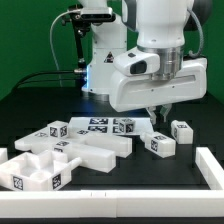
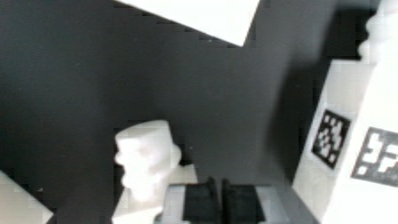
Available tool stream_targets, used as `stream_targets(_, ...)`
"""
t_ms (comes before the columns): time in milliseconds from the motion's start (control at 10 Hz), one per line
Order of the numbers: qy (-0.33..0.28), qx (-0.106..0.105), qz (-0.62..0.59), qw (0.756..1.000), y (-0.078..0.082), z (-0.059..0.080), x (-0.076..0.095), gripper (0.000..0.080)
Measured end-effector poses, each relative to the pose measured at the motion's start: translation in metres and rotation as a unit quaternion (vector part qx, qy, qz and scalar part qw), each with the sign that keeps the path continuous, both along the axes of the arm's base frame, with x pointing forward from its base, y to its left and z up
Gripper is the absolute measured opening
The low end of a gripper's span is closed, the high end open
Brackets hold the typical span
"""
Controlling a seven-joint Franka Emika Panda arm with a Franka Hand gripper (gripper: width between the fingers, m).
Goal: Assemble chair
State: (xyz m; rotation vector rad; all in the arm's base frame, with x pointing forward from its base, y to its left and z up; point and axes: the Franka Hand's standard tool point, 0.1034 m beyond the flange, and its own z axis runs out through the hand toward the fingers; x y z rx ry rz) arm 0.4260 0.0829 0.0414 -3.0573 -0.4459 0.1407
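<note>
My gripper [image 1: 153, 113] hangs over the black table, just behind a small white tagged chair part [image 1: 160, 145]. In the wrist view the two dark fingers [image 2: 201, 203] stand pressed together with nothing between them, so the gripper [image 2: 222, 203] is shut and empty. A white ribbed post-like chair part [image 2: 143, 165] lies right beside the fingers. A big white chair piece [image 1: 95, 152] and a tagged block [image 1: 35, 170] lie at the exterior view's front left. Another small tagged part [image 1: 182, 130] lies to the exterior view's right.
A row of tagged white pieces [image 1: 98, 126] lies behind the big piece. A low white wall [image 1: 212, 170] borders the table at the front and the exterior view's right. In the wrist view a white tagged part [image 2: 350, 140] and a white slab [image 2: 196, 15] show.
</note>
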Motion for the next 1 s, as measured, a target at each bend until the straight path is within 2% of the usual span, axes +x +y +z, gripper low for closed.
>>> stream_targets(300,-0.002,0.0,0.013,1.0,0.0,0.0,0.003,0.0001)
stream_targets(400,-0.014,-0.002,0.055,0.998,-0.001,0.003,0.012,0.0083)
stream_targets(500,-0.028,0.001,0.108,0.994,-0.007,0.01,0.03,0.0218)
stream_targets(600,-0.034,0.001,0.141,0.989,-0.008,0.01,0.038,0.0218)
stream_targets(700,-0.033,0.002,0.171,0.985,-0.006,0.007,0.038,0.0414)
stream_targets(800,-0.033,0.002,0.16,0.987,-0.006,0.007,0.037,0.0551)
stream_targets(900,-0.032,0.002,0.16,0.987,-0.007,0.007,0.037,0.0618)
stream_targets(1000,-0.031,0.002,0.157,0.987,-0.007,0.004,0.037,0.0618)
